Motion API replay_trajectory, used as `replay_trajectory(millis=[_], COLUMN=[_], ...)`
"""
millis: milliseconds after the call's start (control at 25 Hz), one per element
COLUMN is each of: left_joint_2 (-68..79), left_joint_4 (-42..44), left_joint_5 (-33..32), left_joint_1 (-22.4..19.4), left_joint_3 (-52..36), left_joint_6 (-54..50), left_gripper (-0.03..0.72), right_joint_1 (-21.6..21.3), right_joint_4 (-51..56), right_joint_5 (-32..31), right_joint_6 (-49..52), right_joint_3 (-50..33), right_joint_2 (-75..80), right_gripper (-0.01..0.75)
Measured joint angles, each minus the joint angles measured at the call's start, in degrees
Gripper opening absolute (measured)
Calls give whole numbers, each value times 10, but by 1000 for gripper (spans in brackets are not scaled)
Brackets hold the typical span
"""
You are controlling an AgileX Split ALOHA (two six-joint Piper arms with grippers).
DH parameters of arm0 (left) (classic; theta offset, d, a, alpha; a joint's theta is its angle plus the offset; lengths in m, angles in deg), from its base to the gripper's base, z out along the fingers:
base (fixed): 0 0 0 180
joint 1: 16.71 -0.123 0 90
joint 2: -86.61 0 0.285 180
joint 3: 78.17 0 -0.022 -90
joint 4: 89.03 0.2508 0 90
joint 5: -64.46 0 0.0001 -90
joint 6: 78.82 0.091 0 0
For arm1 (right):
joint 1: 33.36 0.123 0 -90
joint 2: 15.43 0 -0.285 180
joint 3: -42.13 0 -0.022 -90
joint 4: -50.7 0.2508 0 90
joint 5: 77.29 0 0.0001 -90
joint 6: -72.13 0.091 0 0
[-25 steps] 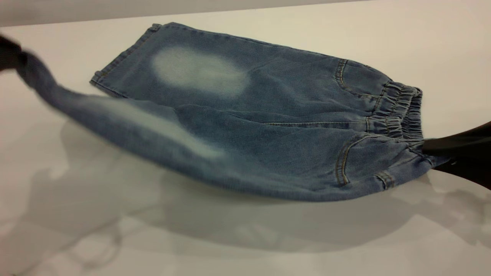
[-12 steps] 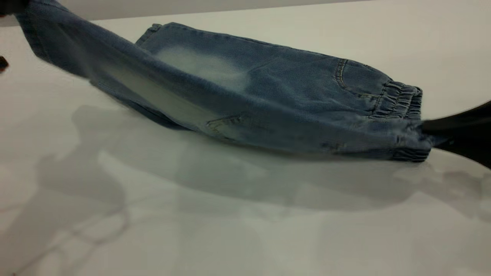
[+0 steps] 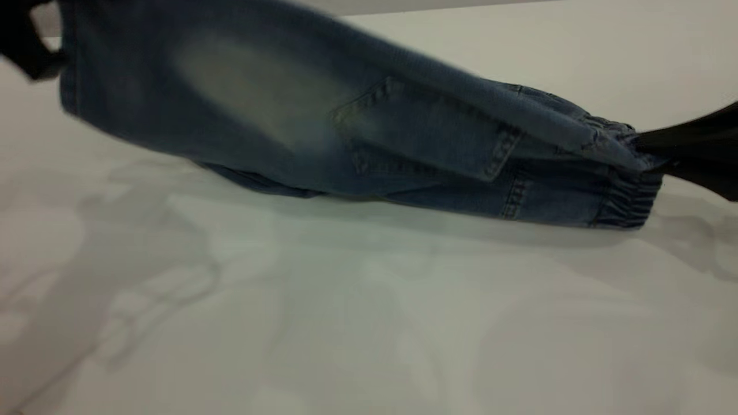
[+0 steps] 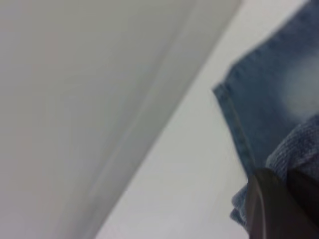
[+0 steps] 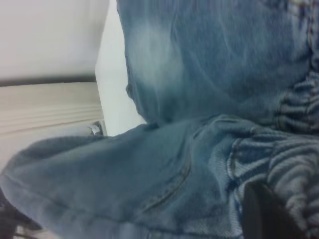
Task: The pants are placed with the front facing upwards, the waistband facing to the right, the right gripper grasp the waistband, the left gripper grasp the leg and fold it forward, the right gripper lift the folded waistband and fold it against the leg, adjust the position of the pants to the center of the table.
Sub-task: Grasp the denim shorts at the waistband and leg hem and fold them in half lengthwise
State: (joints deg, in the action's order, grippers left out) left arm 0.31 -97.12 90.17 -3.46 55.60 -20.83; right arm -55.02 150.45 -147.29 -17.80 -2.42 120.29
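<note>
Exterior: we see pants [image 3: 357,132] lying left–right on tabletop [image 3: 369,323]; left hand [image 3: 29,46] clamps the raised leg hem, right hand [image 3: 686,153] clamps waistband [image 3: 625,199].
Wrist views: near leg arches over far leg.

Left gripper [image 4: 279,209] was clamped on a bunched denim fold of the pants [image 4: 271,94]; beyond it, a faded-patch leg lay flat on the table [image 4: 194,164].

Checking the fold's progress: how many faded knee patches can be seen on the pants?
2: one on the lifted leg in the exterior view, one on the flat leg in the left wrist view.
</note>
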Motion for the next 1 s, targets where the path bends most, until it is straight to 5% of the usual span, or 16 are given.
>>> replay_trajectory(millis=[440,1000], left_joint_2=[156,318], left_joint_4=[3,-58], left_joint_5=[17,7], left_joint_1=[0,-11], left_joint_3=[134,247], left_joint_6=[0,2], left_gripper=[61,61], right_joint_1=[0,33], right_joint_4=[1,2], right_joint_5=[1,98], right_joint_6=[32,104], right_joint_3=[80,159], right_joint_2=[0,0], right_gripper=[40,40])
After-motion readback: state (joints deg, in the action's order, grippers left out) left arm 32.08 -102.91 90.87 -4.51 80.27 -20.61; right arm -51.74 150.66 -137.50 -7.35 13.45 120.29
